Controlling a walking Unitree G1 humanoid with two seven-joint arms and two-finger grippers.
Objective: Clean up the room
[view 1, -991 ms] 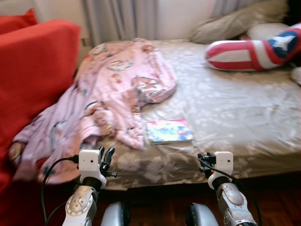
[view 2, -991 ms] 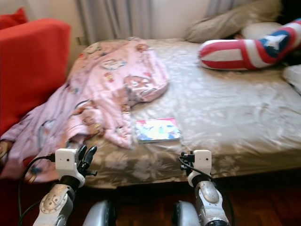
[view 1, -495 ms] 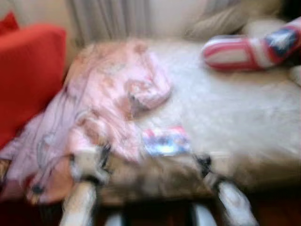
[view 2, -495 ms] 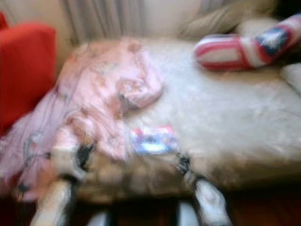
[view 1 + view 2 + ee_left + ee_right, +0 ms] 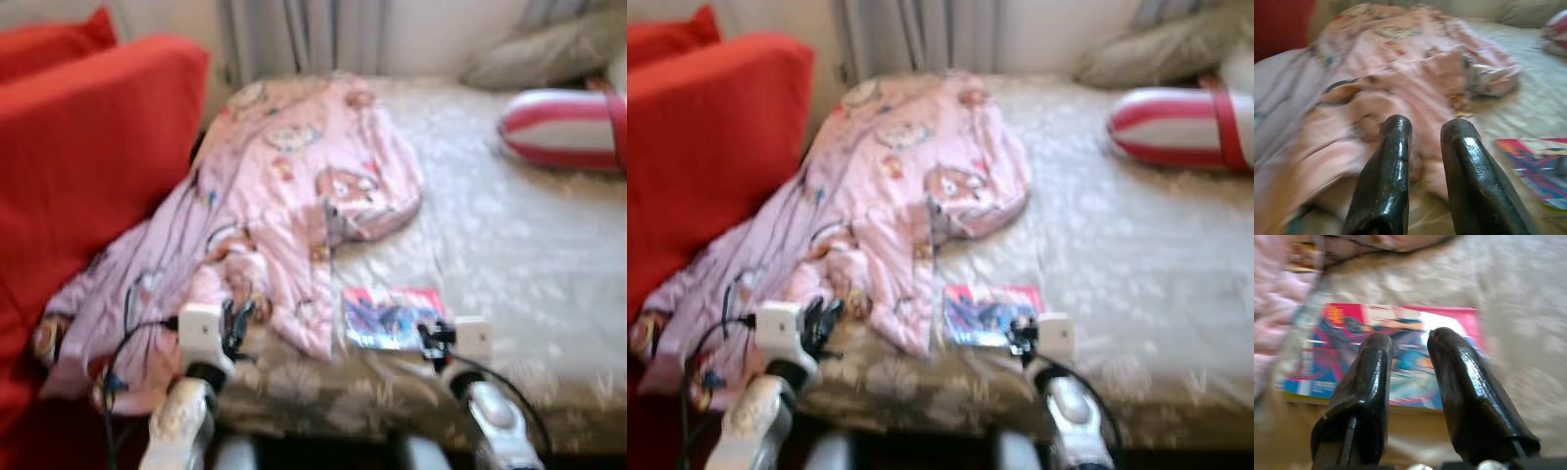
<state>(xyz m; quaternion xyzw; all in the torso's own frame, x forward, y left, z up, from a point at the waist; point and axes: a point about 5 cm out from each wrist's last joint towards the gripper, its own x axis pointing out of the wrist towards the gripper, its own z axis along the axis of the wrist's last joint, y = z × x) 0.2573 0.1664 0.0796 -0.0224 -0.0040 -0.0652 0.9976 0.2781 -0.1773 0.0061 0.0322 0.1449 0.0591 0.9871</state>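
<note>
Black fingers of the right end effector (image 5: 1400,382) sit slightly apart, empty, aimed at the book (image 5: 392,317) near the bed (image 5: 529,245) edge. Left end effector (image 5: 1422,166) also narrow, facing the blanket (image 5: 284,215). Book looks thin, stiff, probably slippery; pinch an edge.

One pink printed blanket (image 5: 294,196) and one colourful book (image 5: 390,318) lie on one bed (image 5: 509,245). There is one red-and-white striped pillow (image 5: 563,129), one grey pillow (image 5: 549,54) and one red sofa (image 5: 88,157).
</note>
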